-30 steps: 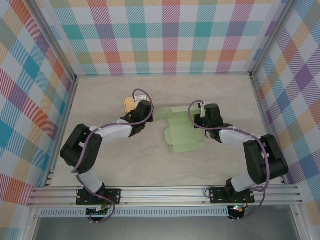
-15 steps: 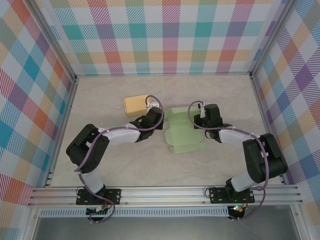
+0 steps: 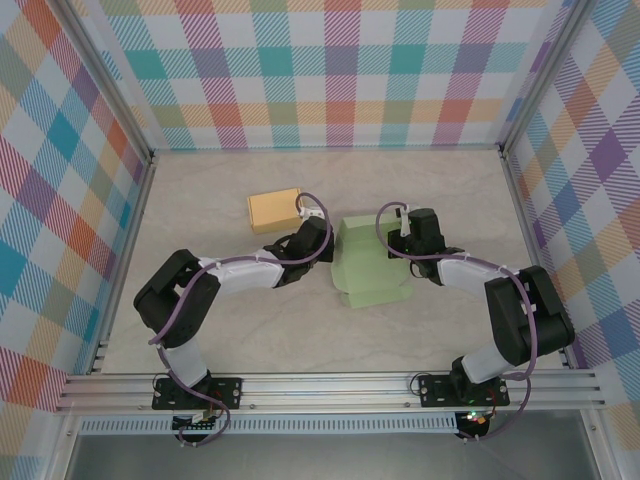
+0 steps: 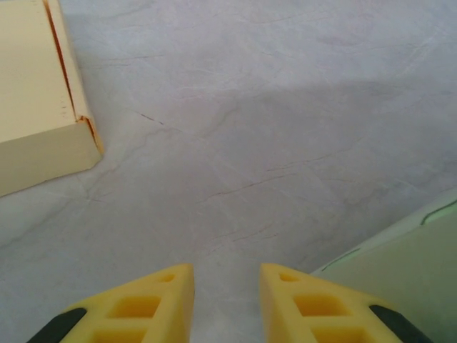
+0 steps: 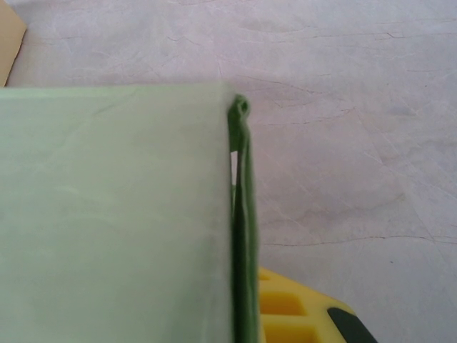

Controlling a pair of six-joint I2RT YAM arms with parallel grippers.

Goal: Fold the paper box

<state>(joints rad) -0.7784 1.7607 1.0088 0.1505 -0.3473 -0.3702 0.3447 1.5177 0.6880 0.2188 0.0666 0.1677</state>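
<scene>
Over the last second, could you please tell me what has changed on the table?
The left tool swung right, away from the tan box, to the green paper box, whose left flap has folded inward. The right tool stayed at the box's right wall; the tan box did not move.

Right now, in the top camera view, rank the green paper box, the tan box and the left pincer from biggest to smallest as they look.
1. green paper box, clearly the largest.
2. tan box.
3. left pincer, smallest, counting only the fingers and not the arm.
</scene>
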